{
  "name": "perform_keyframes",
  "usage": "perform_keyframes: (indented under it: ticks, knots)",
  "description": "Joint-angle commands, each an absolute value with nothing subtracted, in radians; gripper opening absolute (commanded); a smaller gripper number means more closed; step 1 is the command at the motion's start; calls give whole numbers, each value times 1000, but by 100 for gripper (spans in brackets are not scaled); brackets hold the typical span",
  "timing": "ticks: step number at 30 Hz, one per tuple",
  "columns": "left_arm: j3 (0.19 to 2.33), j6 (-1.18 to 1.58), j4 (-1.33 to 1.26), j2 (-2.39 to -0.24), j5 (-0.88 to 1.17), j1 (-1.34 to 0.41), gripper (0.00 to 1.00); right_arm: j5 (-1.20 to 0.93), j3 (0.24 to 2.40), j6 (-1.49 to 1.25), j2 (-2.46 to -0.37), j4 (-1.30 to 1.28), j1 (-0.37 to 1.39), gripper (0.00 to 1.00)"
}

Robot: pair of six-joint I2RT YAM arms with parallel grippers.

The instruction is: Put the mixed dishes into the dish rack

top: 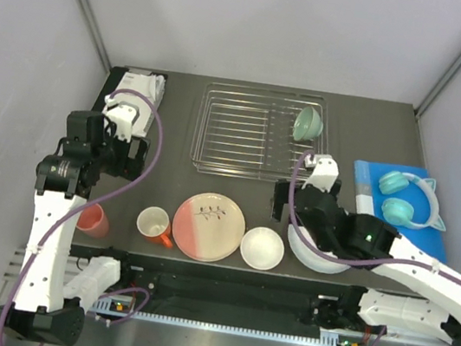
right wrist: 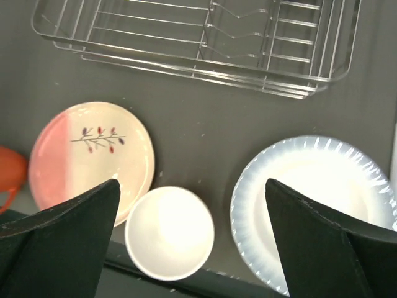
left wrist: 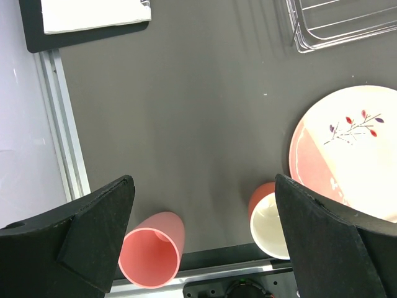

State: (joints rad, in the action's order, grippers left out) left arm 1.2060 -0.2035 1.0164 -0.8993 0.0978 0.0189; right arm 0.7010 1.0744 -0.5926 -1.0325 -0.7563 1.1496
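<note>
Room lies open across the counter: plate, mug, cup hug your near edge; dish rack stands farther back, green bowl in its right end. Left tool and right tool gape, empty.

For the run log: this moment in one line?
left tool open, empty | right tool open, empty | dish rack: mint bowl | unloaded: salmon cup, orange mug, pink plate, white bowl, white plate

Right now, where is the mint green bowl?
In the top view, the mint green bowl sits inside the dish rack, at its far right corner, left of the teal headphones.
</note>
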Motion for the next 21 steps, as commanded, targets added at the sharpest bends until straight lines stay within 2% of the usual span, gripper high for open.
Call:
perform_keyframes:
  ticks: [1, 11, 16, 21]
  knots:
    - [1215, -176, 999, -894, 121, 21, 99, 634, 993, -817, -1009, -828, 1169, 100]
    - [1246, -181, 1011, -904, 118, 20, 99, 442, 830, -926, -1055, -808, 1175, 98]
    - [1239, -169, 1005, -905, 135, 21, 99, 402, 775, -936, -1054, -752, 1167, 95]
    - [1255, -170, 1009, -904, 129, 20, 99, 308, 753, -919, -1163, -713, 1154, 89]
